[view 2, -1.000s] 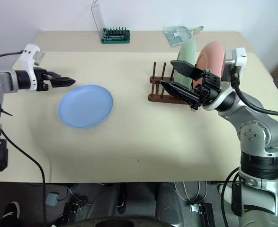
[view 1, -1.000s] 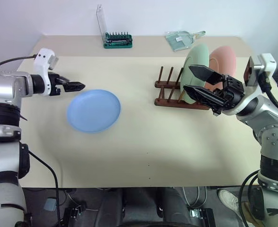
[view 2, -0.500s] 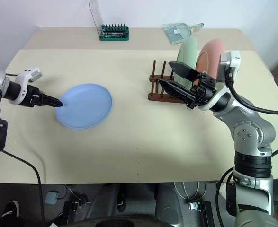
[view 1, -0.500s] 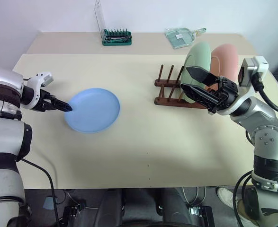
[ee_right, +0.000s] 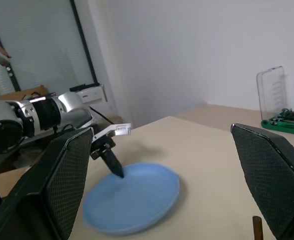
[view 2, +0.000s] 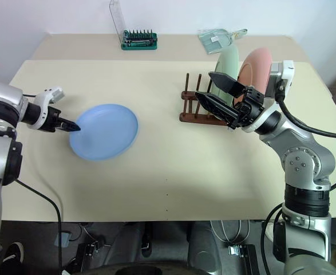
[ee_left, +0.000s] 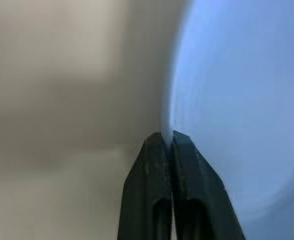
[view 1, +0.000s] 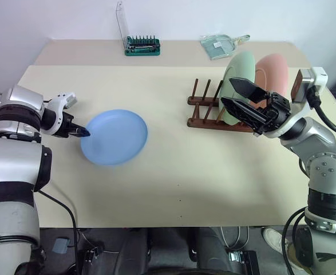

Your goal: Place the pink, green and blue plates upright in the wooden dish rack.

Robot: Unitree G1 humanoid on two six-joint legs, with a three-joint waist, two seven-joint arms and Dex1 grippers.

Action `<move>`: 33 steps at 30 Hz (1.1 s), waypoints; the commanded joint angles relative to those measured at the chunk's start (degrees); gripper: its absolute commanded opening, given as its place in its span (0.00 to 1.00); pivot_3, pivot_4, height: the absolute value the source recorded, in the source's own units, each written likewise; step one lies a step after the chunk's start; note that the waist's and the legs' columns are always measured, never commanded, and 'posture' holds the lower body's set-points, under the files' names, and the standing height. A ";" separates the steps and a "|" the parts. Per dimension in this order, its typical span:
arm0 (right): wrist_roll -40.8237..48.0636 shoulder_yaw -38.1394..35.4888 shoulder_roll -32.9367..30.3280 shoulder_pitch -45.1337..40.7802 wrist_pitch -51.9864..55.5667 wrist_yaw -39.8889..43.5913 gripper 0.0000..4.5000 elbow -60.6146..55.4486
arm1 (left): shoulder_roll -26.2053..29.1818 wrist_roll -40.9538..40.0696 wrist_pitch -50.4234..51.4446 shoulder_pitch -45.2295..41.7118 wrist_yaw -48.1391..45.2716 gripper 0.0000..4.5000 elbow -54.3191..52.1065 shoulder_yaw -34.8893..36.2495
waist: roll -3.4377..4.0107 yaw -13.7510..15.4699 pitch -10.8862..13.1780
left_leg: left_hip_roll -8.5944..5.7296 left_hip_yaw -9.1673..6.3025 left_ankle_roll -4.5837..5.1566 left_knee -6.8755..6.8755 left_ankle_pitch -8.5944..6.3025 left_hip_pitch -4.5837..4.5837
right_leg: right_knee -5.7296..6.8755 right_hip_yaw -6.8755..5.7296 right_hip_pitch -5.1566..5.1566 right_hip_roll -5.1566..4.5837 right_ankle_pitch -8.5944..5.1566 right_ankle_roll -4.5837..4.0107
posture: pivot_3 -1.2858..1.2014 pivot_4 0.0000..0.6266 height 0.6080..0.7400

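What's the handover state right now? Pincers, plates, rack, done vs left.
Left pincer: shut, tips at the near-left rim of the blue plate; the left wrist view shows the fingers closed at the rim, but I can't tell if the rim is actually pinched.
Right pincer: open, empty, hovering in front of the wooden dish rack.
Blue plate lies flat on the table, left of the rack.
Done: green plate and pink plate stand upright at the rack's right end.
Left: lift the blue plate and stand it in the free pegs on the rack's left side.
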 commanded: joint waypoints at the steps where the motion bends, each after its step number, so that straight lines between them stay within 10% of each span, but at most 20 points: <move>1: 1.13 -1.53 -0.71 -0.14 -0.26 -0.07 1.00 -2.59 | 0.47 -5.59 -0.20 -1.61 8.96 0.01 -0.46 9.31 | 0.00 -0.03 0.00 | 0.01 -0.01 0.00 0.00 0.00 0.00 | 0.00 0.00 0.00 0.00 0.00 0.00 | 0.52 0.24 0.88; 10: -0.01 -0.13 -1.20 -2.39 -0.78 0.09 1.00 -4.59 | -0.73 -23.53 0.52 -0.58 23.18 0.01 -5.51 34.60 | 0.00 0.03 0.00 | 0.00 -0.01 -0.04 0.03 0.02 -0.02 | 0.03 -0.01 -0.01 -0.01 0.01 0.02 | 0.52 0.24 0.88; 19: -36.78 17.31 -0.76 -10.04 -33.74 2.29 1.00 -0.50 | -15.51 -39.72 -9.70 7.97 46.73 0.01 -36.20 54.38 | -0.03 -0.15 -0.02 | -0.02 -0.01 -0.69 0.03 0.39 -0.01 | 0.12 0.02 -0.08 -0.04 0.04 0.03 | 0.52 0.24 0.88; 25: -69.12 28.34 -1.79 -14.39 -55.08 -9.41 1.00 9.55 | -37.96 -40.82 -18.33 20.16 63.78 0.01 -71.69 47.85 | -0.27 0.56 -0.12 | -0.08 0.00 -0.77 0.06 0.44 -0.04 | 0.04 0.05 0.04 -0.11 0.15 0.12 | 0.52 0.24 0.88; 33: -82.99 29.79 -1.70 -20.32 -60.74 -20.64 1.00 19.22 | -42.59 -41.68 -16.81 25.77 70.51 0.01 -84.39 39.80 | -0.27 0.04 -0.11 | -0.07 0.01 -0.91 0.05 0.53 0.05 | -0.07 0.08 0.04 -0.03 0.27 0.07 | 0.52 0.24 0.88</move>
